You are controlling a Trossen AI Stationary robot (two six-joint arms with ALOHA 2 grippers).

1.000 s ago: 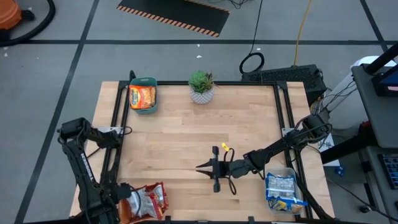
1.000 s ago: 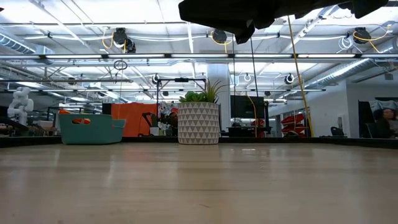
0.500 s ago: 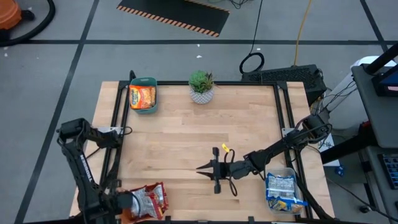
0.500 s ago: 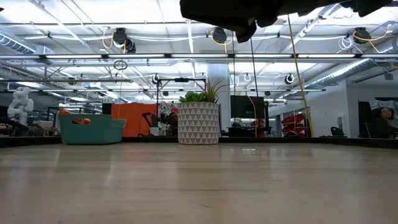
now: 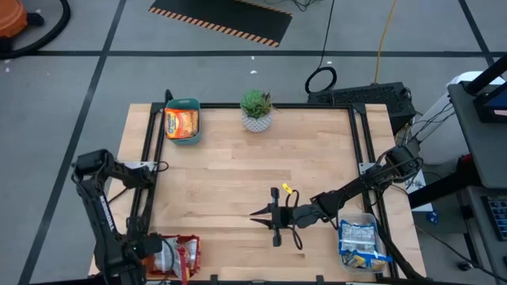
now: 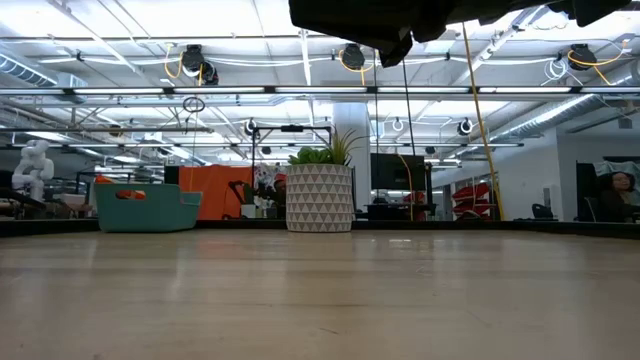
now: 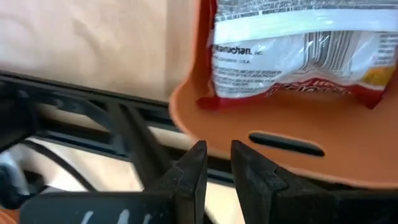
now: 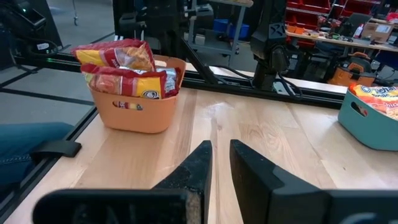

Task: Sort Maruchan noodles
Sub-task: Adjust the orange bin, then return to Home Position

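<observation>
Three bins hold the noodle packets in the high view. At the far left corner of the table a teal bin carries an orange packet, with a small potted plant near it along the far edge. At the near right corner a clear bin holds blue-and-yellow packets. At the near left corner red and silver-red packets lie in an orange bin, partly under the left arm, whose left pincer sits at the bin's outer side. The right pincer hangs over the middle of the table's near half, its fingers close together with only a thin gap.

From the low view, the teal bin and the plant's patterned pot stand at the table's far edge, and a dark arm part shows at the top.

In the left wrist view, the left pincer is narrow and holds nothing, its tips just at the rim of the orange bin; a silver-red Maruchan packet lies inside.

In the right wrist view, the right pincer is narrow and empty above bare wood. The orange bin stands ahead, heaped with red packets, and the teal bin shows at the side.
</observation>
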